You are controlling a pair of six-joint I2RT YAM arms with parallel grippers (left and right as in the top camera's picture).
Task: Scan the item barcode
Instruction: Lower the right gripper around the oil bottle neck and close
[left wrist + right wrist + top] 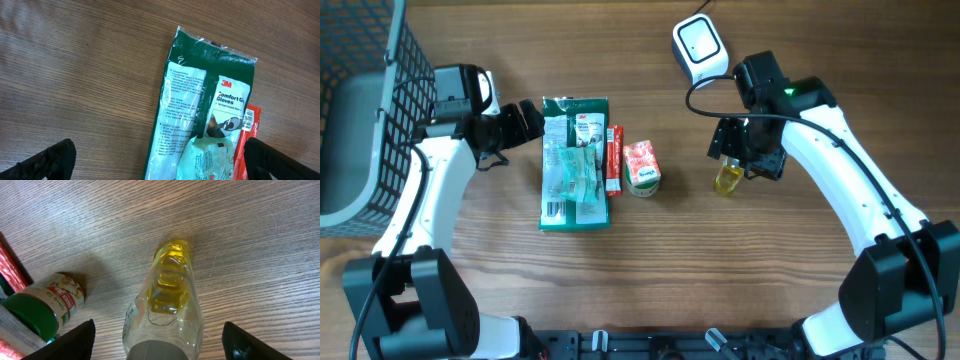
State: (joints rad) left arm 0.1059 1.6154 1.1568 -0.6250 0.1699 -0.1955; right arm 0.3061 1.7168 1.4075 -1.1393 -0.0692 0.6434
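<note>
Yellow bottle (pixel 167 300), clearest in wrist view, loose inside open right gripper (pixel 157 330); left gripper (pixel 160 146) open.

The green glove packet (pixel 200 115) shows a red "3M" logo on its white panel, toward three o'clock. Just below it, dark letters read "Comfort G…" and "Gloves". Its small print, the barcode sticker on the red pack (pixel 248 137) and the jar (pixel 62 300) label are too fine to read.
</note>
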